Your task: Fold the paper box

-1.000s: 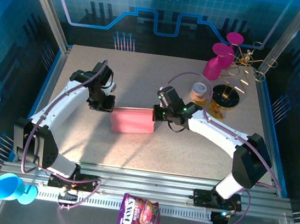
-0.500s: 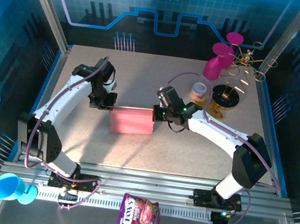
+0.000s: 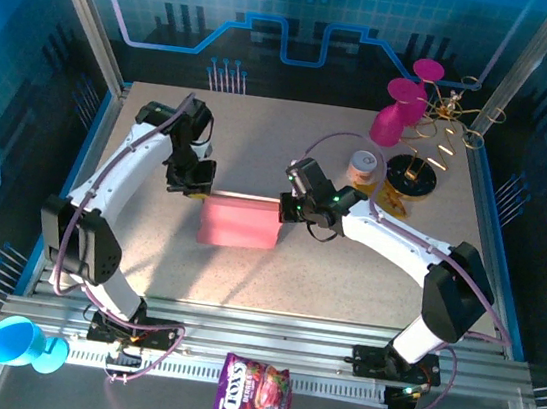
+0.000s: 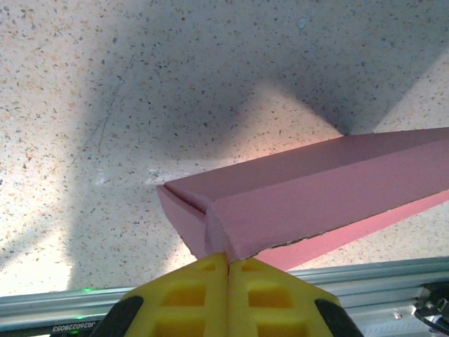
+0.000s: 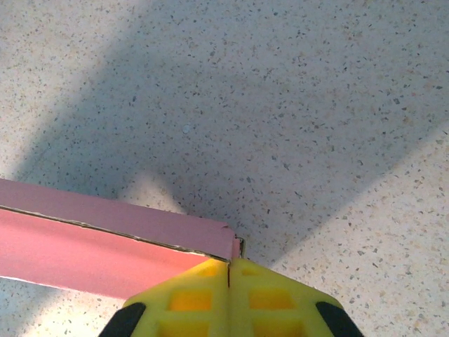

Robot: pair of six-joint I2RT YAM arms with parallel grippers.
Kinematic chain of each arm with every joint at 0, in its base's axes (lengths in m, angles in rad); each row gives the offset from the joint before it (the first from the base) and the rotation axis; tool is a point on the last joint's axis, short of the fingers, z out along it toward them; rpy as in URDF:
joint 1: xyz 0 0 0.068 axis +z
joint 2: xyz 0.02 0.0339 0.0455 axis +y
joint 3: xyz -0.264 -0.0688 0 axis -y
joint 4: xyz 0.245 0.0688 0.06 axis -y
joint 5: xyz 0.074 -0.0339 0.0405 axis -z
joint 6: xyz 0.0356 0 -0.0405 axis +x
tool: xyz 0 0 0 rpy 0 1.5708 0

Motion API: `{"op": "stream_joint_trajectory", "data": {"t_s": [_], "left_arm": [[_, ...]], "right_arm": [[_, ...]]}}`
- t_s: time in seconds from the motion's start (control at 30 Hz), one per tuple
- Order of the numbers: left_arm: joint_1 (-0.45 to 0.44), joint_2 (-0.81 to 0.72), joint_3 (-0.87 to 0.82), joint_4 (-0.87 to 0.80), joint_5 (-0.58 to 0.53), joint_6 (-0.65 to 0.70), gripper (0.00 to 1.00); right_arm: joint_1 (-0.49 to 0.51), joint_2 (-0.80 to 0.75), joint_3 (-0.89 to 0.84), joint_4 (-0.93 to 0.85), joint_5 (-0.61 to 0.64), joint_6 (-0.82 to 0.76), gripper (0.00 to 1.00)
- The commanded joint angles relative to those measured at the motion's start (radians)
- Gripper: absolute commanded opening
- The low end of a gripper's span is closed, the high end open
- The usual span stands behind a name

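From above, I see the paper box (image 3: 239,222) held up above mid-bench (image 3: 260,152), left claw (image 3: 198,188) at its 9 o'clock end, right claw (image 3: 282,209) at 3.

Left wrist: left claw (image 4: 228,270) squeezed closed on the box's edge, box (image 4: 316,182) corner at 12.

Right wrist: right claw (image 5: 229,277) closed on the box's edge, box (image 5: 91,242) at 9.

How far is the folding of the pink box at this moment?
Partway: the paper box is only partly folded, a wide flap still open. In hand: the left gripper and right gripper, both shut, hold its opposite ends. Left: folding the open flap shut.
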Motion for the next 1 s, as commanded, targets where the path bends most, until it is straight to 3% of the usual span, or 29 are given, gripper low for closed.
{"op": "stream_joint_trajectory", "data": {"t_s": [0.0, 0.67, 0.97], "left_arm": [[-0.002, 0.023, 0.047, -0.063, 0.063, -0.035, 0.04], [-0.001, 0.063, 0.118, -0.115, 0.097, -0.037, 0.05], [-0.001, 0.045, 0.071, -0.003, 0.122, -0.052, 0.02]], "right_arm": [[0.021, 0.026, 0.012, -0.063, 0.0, -0.012, 0.0], [0.02, 0.026, 0.012, -0.066, 0.008, -0.009, 0.0], [0.012, 0.018, 0.021, -0.047, 0.012, -0.009, 0.0]]}}
